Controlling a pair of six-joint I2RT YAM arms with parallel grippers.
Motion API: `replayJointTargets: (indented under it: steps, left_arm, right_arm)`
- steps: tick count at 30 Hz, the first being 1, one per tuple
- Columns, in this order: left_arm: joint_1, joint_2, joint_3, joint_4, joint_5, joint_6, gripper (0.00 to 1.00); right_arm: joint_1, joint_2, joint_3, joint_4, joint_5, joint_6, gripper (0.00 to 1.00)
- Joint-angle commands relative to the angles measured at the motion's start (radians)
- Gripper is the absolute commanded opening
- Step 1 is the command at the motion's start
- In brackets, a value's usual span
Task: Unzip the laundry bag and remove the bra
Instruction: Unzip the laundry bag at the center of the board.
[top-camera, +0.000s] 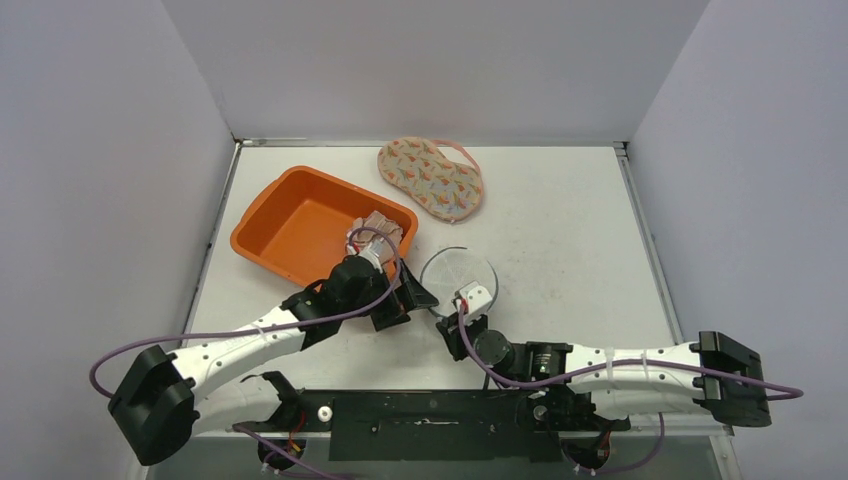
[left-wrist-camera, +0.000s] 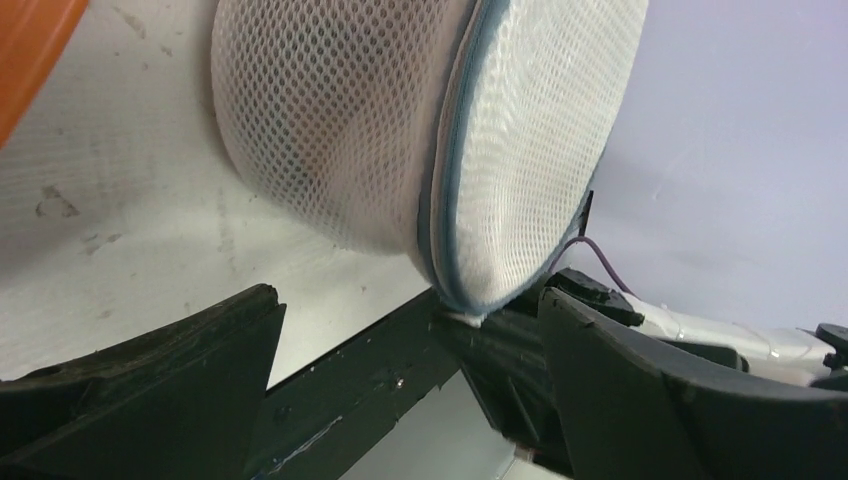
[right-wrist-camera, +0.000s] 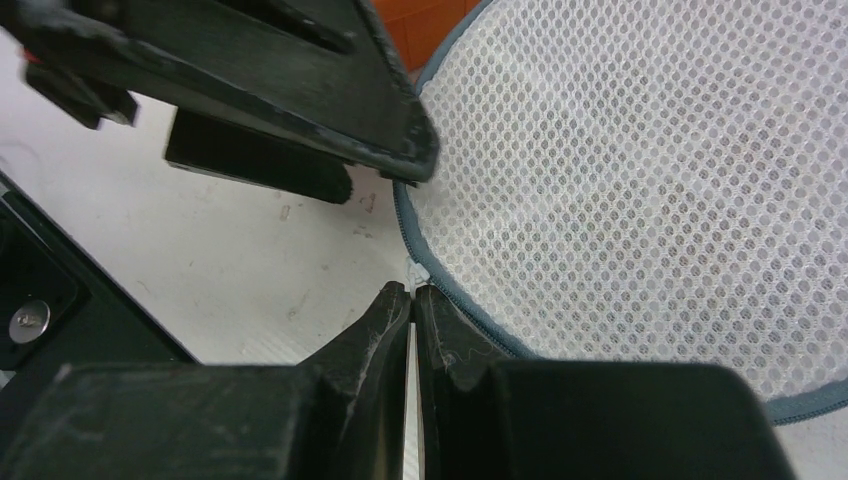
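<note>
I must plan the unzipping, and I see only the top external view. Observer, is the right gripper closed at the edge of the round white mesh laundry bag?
Observer: Yes. The right wrist view shows the right gripper shut, with its tips at a small white tab on the rim of the round white mesh laundry bag. I cannot tell whether the tab is pinched.
Operator: And the left gripper?
Observer: The left gripper is open. Its black fingers stand wide apart and hold nothing.
Operator: Is the zipper open?
Observer: The grey-blue zipper seam looks closed along the part that the left wrist view shows.
</note>
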Motion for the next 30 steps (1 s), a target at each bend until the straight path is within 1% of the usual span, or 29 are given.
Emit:
replayJointTargets:
  steps: [1,2,5,6,9,16,17,20,24,30]
  left_arm:
    - [-0.016,0.077,0.062,0.178,-0.010,-0.037,0.95]
    - [-0.021,0.092,0.070,0.192,-0.012,-0.037,0.91]
    - [-0.031,0.137,0.084,0.207,-0.012,-0.036,0.77]
    - [-0.032,0.148,0.085,0.210,-0.012,-0.038,0.69]
    - [-0.032,0.160,0.069,0.229,-0.023,-0.060,0.49]
    - [0.005,0.137,0.049,0.232,-0.040,-0.066,0.14]
    - [0.009,0.137,0.050,0.231,-0.038,-0.064,0.10]
    - [0.014,0.138,0.050,0.229,-0.041,-0.061,0.00]
    - [0.019,0.139,0.053,0.220,-0.047,-0.056,0.00]
    - [0.024,0.142,0.061,0.213,-0.042,-0.044,0.00]
  right_arm:
    - [-0.009,0.004,0.059,0.053,-0.027,-0.013,0.05]
    - [-0.011,0.002,0.061,0.049,-0.029,-0.012,0.05]
    - [-0.013,-0.009,0.057,0.040,-0.025,-0.009,0.05]
    - [-0.014,-0.013,0.054,0.037,-0.025,-0.005,0.05]
    - [-0.014,-0.022,0.050,0.029,-0.025,-0.001,0.05]
    - [-0.014,-0.059,0.060,-0.045,-0.012,0.003,0.05]
    - [-0.014,-0.069,0.062,-0.064,0.000,0.007,0.05]
    - [-0.014,-0.098,0.068,-0.118,0.023,0.016,0.05]
    - [-0.014,-0.133,0.076,-0.204,0.056,0.036,0.05]
    - [-0.014,-0.175,0.071,-0.285,0.110,0.083,0.05]
